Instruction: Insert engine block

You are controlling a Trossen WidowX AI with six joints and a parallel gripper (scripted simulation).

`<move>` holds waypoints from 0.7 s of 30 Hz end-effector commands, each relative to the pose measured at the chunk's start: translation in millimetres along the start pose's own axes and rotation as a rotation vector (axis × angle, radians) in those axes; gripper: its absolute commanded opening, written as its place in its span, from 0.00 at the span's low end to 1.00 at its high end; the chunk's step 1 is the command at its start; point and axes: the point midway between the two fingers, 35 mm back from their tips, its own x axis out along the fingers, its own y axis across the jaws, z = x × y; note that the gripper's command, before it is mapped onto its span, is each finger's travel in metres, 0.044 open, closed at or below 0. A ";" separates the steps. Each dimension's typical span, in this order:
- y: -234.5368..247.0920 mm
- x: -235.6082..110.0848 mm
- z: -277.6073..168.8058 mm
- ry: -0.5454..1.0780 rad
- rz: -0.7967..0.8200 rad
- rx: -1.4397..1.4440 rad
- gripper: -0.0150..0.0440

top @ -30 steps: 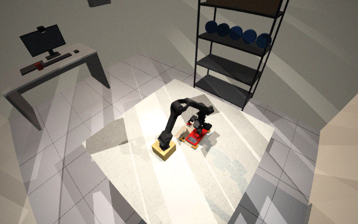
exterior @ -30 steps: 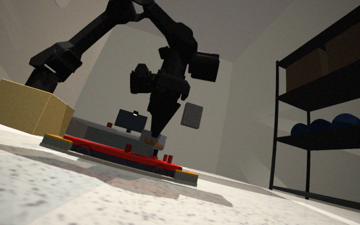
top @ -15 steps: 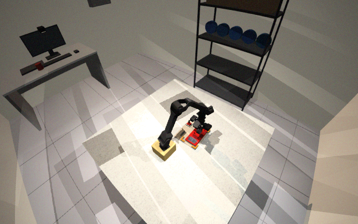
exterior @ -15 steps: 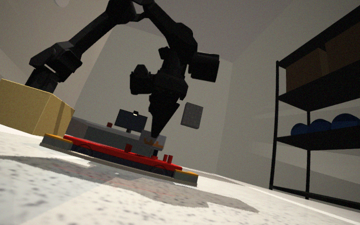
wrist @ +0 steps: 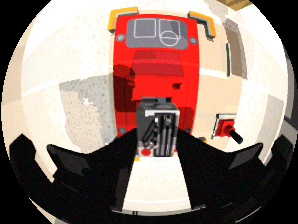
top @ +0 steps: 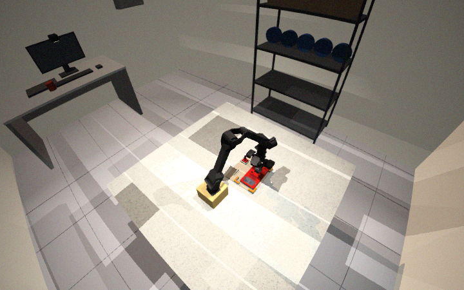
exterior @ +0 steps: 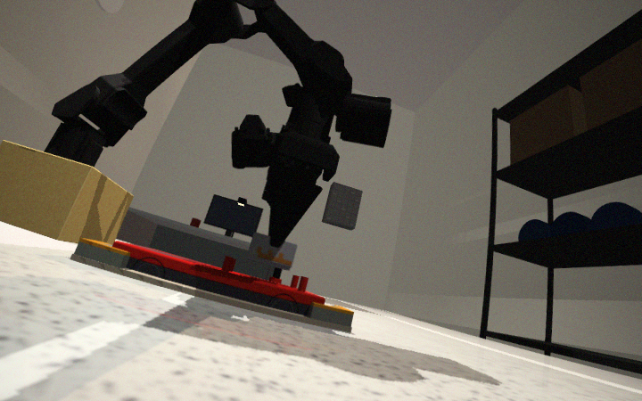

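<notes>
My gripper (top: 258, 170) (exterior: 275, 243) (wrist: 156, 132) is shut on the engine block (exterior: 288, 248) (wrist: 169, 135), a grey block with dark bars and a red dot on top. The fingers grip its two sides. The block is upright over the rear part of the red car body (top: 252, 177) (exterior: 188, 266) (wrist: 156, 72). In the exterior view its grey bulk stands above the red deck, with a short dark piece showing below it. The block and fingers hide the opening and the rib, so I cannot tell how the slot side lines up.
The car lies on a thin board with orange-topped corner brackets (exterior: 332, 307) (wrist: 202, 23). Small red posts (exterior: 228, 264) stand up from the car. A red piece with a black knob (top: 244, 160) (wrist: 226, 128) sits beside the car. The arm stands on a yellow box (top: 212, 197) (exterior: 38, 192).
</notes>
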 end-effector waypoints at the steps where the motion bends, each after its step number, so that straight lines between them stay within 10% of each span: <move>1: 0.3 1.0 0.5 -0.001 0.003 0.008 0.52; 21: 0.3 2.5 0.5 -0.001 0.003 0.008 0.52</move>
